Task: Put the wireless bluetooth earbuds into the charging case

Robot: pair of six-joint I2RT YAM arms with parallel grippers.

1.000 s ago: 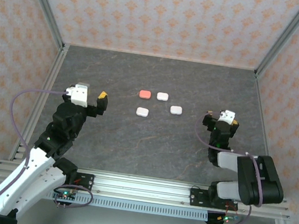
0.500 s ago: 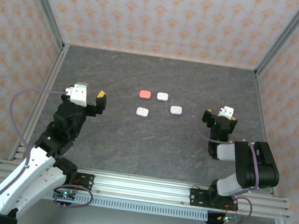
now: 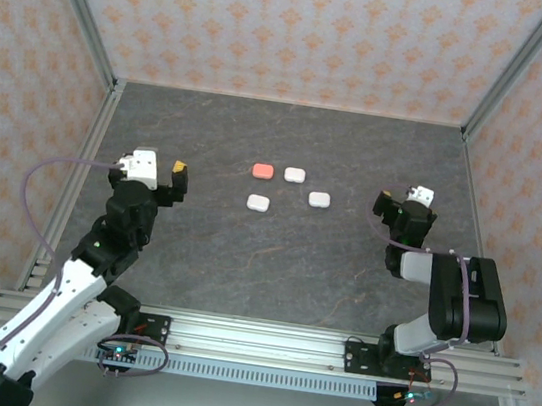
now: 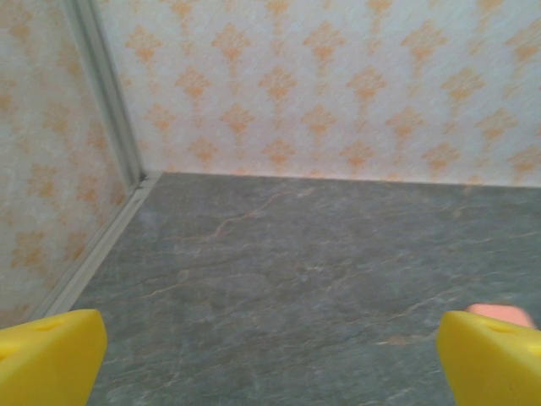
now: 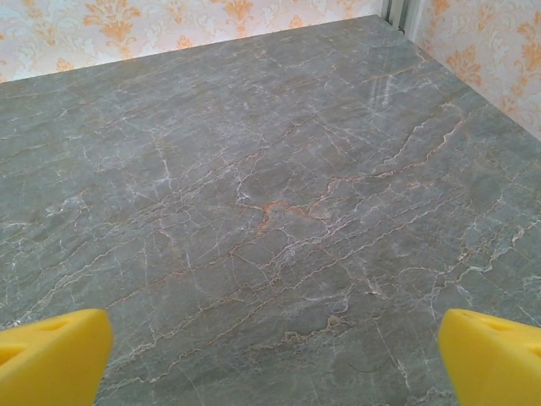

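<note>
**A:** Where are your charging cases?

**B:** Mid-table, in a loose cluster between your two arms. There are four small pillow-shaped shells with rounded corners, lying flat on the grey marbled table (image 3: pixel 272 264). The salmon-pink case (image 3: pixel 263 171) has the far white case (image 3: pixel 295 175) just beside it. The right white case (image 3: pixel 319 200) and the near white case (image 3: pixel 258 202) sit a little closer to you. You can't make out any buds from this height.

**A:** And your claws?

**B:** Your left gripper (image 4: pixel 269 359) is spread wide, with only tabletop between its yellow tips. Your right gripper (image 5: pixel 270 355) is spread just as wide over bare stone, well apart from the cluster.
</note>
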